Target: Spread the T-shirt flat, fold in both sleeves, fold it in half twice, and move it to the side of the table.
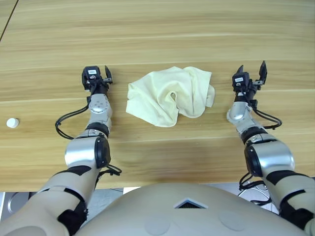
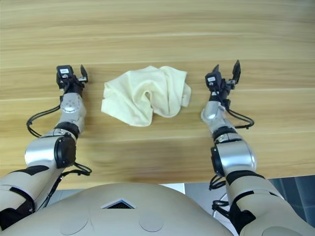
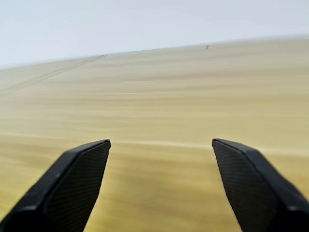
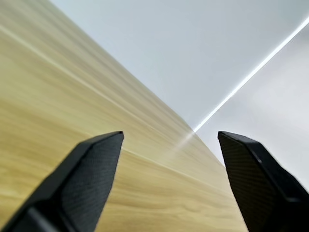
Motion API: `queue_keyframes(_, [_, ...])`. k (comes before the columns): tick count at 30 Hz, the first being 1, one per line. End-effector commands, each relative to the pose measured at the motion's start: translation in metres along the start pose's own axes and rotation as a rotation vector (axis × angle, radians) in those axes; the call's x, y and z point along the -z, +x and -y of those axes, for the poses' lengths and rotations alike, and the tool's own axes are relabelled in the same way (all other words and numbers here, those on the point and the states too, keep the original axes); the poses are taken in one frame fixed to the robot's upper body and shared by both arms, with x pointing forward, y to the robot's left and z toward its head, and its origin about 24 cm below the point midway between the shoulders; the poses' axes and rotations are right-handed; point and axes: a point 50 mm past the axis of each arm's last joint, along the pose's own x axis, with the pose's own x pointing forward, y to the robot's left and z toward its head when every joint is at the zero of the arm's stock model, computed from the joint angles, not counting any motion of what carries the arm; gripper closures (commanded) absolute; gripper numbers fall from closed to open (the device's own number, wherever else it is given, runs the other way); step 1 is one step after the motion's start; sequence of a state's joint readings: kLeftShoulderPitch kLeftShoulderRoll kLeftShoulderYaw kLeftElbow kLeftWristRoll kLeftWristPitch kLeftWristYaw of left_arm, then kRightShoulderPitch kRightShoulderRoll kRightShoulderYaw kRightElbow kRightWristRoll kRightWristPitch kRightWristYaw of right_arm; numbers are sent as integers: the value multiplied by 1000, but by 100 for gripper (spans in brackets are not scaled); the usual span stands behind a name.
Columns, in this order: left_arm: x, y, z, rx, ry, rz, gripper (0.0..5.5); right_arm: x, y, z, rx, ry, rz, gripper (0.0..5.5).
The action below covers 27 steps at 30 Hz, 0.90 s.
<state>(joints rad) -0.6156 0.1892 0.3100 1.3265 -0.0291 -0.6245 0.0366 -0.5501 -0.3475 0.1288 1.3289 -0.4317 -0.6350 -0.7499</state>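
Pale yellow T-shirt (image 1: pixel 170 96) — crumpled in a loose heap, folds bunched up, mid-table on light wood

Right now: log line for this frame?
T-shirt crumpled on table | left end effector open, empty | right end effector open, empty | folds none

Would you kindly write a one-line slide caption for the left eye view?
Crumpled pale-yellow T-shirt on the wooden table, flanked by the open left hand and open right hand.
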Motion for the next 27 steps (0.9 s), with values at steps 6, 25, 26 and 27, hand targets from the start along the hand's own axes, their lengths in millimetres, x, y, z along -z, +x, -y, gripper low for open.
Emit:
queue_keyframes(6, [-38, -8, 12, 287, -198, 386, 159, -12, -2, 30, -81, 168, 271, 188])
queue_keyframes(25, [-36, -166, 16, 1649, 754, 214, 159, -44, -110, 62, -1227, -331, 606, 188])
queue_keyframes(26, [-29, -162, 16, 1639, 857, 197, 159, -41, -109, 56, -1230, -365, 585, 188])
queue_keyframes(27, [-23, -158, 17, 1628, 932, 187, 159, -40, -106, 51, -1224, -390, 571, 188])
